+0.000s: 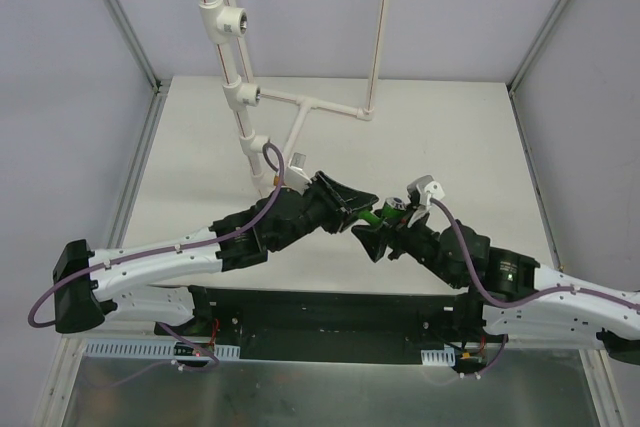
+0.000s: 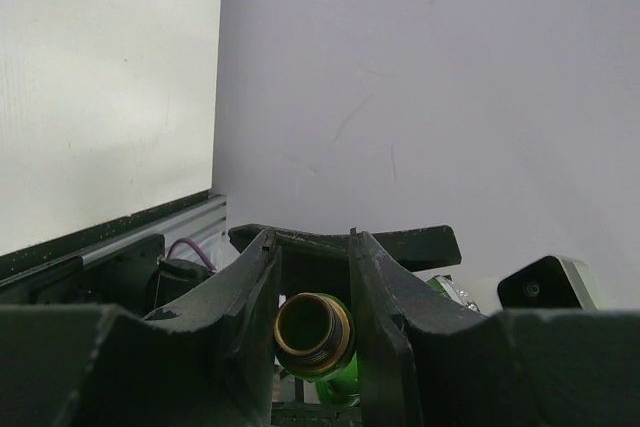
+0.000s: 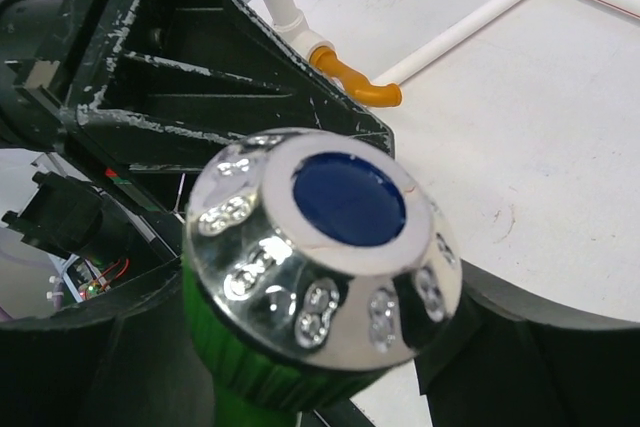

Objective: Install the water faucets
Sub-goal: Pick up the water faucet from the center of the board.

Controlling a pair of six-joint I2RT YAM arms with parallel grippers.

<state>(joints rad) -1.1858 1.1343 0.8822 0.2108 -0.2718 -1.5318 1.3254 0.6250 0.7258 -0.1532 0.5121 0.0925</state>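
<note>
The green faucet [image 1: 383, 212] hangs above the table's middle, between both grippers. My left gripper [image 1: 352, 215] is shut on its brass threaded end [image 2: 313, 334], which sits between the two black fingers [image 2: 250, 297]. My right gripper [image 1: 383, 230] is closing around the green body just below the shiny silver cap with a blue centre [image 3: 330, 237]. That cap fills the right wrist view. The orange faucet [image 3: 355, 82] sits at the end of a white pipe behind my left gripper.
A white pipe frame [image 1: 300, 102] with tee fittings [image 1: 240, 19] stands at the back of the table. It also shows in the right wrist view [image 3: 480, 17]. The enclosure's aluminium posts [image 1: 150, 127] line both sides.
</note>
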